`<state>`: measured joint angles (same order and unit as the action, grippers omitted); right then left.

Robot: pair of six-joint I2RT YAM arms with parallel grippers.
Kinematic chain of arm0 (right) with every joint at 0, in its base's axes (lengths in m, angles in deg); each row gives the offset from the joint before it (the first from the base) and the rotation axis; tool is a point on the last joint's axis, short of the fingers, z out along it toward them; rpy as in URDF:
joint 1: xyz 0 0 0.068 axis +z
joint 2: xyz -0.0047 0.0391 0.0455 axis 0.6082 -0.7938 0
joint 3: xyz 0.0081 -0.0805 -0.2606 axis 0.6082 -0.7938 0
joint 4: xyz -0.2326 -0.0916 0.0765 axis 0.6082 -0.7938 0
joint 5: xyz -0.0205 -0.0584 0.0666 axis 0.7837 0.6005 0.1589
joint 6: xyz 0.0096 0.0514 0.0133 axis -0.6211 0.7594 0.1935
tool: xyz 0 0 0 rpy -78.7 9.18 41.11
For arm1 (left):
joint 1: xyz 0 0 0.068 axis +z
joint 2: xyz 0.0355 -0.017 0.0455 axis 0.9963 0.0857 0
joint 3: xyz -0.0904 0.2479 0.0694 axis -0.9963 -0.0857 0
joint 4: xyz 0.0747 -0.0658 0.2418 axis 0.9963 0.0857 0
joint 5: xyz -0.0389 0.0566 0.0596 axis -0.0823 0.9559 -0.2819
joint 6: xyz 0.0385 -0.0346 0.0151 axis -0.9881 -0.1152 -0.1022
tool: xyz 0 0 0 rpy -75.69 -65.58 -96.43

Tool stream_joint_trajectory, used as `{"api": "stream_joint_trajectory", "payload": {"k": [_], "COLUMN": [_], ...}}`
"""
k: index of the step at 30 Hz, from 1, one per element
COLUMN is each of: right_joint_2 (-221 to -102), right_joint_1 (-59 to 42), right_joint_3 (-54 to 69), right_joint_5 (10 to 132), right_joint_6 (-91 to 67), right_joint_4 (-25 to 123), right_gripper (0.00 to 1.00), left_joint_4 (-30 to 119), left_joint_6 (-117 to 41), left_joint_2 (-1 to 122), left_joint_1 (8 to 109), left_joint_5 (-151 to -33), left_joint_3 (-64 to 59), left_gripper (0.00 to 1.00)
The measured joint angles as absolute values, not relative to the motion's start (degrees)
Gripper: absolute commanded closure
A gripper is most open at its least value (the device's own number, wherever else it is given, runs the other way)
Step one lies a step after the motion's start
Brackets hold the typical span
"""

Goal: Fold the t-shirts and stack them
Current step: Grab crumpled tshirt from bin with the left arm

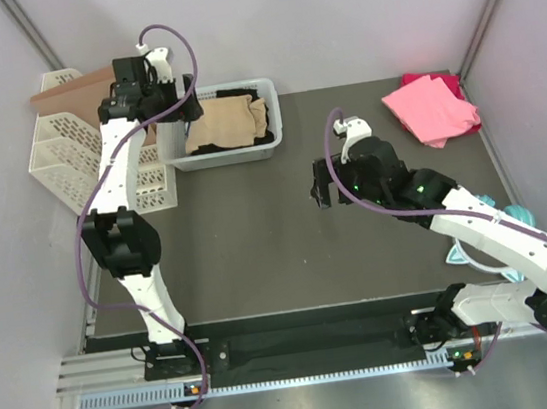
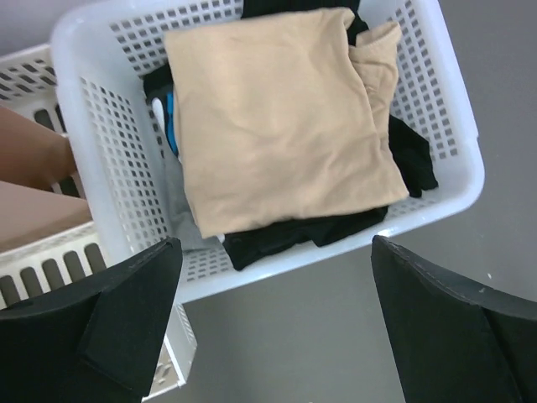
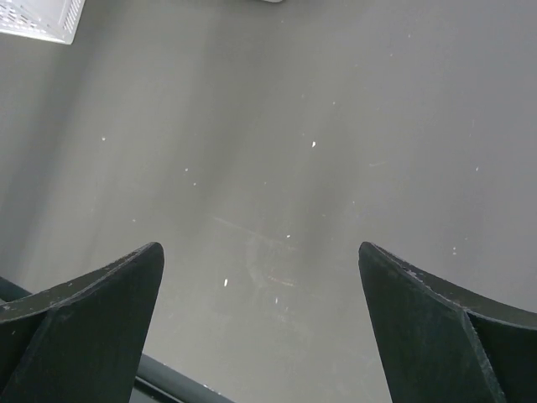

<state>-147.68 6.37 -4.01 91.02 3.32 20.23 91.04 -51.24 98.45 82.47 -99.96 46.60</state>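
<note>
From above, the left end effector (image 1: 144, 80) hung wide open, holding nothing, over the left end of the white perforated plastic basket (image 1: 275, 114) containing the folded tan cloth t-shirt (image 1: 228, 125). The bright pink t-shirt (image 1: 431, 111) lay on a darker magenta t-shirt (image 1: 447, 79) well right of the basket. The right end effector (image 1: 324, 190), equally spread and empty, hovered right of the basket. The left wrist view showed the tan t-shirt atop black cloth (image 2: 294, 235); the right wrist view, dark grey counter (image 3: 277, 168).

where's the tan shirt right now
Top view, back left: the tan shirt lies in the white basket on dark clothes, by the left gripper.
</note>
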Motion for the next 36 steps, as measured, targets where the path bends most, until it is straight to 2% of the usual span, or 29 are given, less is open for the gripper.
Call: {"api": "stream_joint_trajectory", "payload": {"k": [7, 19, 35, 36], "right_joint_2": [-147.65, -145.47, -148.83, -148.88], "right_joint_1": [7.16, 9.43, 11.18, 11.18], "right_joint_3": [-4.10, -11.13, -14.48, -14.48], "right_joint_5": [91.61, 92.81, 90.01, 89.86], "right_joint_6": [3.34, 3.41, 5.00, 5.07], "right_joint_4": [21.78, 28.71, 33.58, 33.58], "right_gripper": [0.00, 0.00, 0.00, 0.00], "left_joint_4": [86.58, 79.72, 70.05, 69.70], "left_joint_6": [-53.64, -54.67, -54.69, -54.69], "left_joint_2": [100.33, 118.17, 125.75, 126.10], "left_joint_1": [81.66, 81.55, 81.55, 81.55], "left_joint_5": [-96.13, -93.47, -94.52, -94.54], "left_joint_3": [46.38, 49.03, 49.27, 49.27], "left_gripper": [0.01, 0.01, 0.01, 0.03]}}
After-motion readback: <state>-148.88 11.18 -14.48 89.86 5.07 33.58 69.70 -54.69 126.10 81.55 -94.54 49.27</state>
